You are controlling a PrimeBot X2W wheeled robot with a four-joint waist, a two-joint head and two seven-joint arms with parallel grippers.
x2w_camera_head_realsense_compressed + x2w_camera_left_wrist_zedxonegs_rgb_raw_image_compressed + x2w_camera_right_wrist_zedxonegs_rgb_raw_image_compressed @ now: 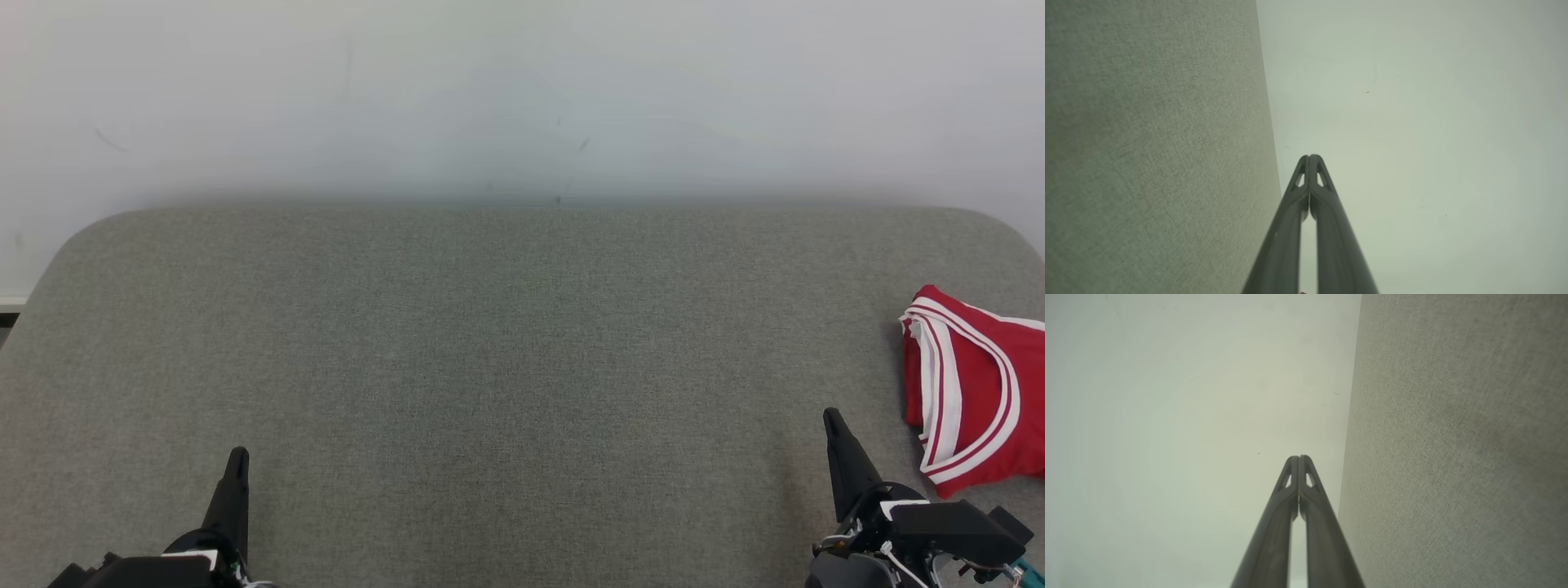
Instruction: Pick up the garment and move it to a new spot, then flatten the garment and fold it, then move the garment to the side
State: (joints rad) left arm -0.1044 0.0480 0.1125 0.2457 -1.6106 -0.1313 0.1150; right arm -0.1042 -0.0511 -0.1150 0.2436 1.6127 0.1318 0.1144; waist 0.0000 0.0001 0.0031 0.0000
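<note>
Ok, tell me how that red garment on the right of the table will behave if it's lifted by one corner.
The red garment will probably go limp and unfold: it lies in soft, layered folds. It looks thin, so likely light. The grey fabric table may drag on it if pushed, bunching it rather than sliding.

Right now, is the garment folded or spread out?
Folded. The garment lies as a compact bundle near the table's right edge, striped trim stacked in layers. Its far right side runs out of the head view.
</note>
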